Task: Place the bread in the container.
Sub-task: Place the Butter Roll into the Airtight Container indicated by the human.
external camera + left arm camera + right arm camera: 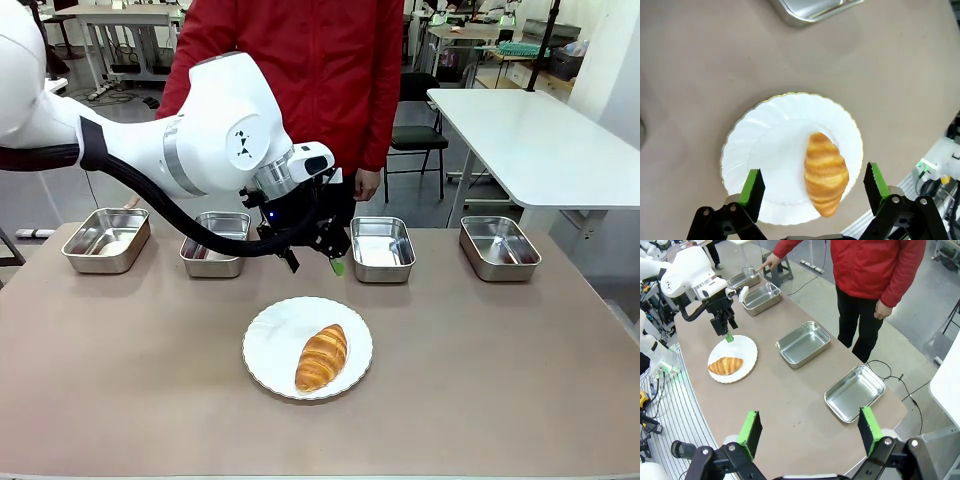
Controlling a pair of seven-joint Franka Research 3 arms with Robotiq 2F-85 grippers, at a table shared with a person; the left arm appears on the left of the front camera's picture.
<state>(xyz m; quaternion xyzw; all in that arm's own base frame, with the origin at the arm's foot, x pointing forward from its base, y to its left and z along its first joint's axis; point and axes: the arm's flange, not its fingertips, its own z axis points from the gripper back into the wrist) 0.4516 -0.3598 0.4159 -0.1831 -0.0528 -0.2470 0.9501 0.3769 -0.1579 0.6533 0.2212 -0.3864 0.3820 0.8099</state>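
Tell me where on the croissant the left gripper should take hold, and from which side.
Grip the croissant across its thick middle, coming down from above. It lies flat on the white plate with both long flanks free, while its tapered ends would likely slip. In the left wrist view it lines up between the fingers of the open left gripper.
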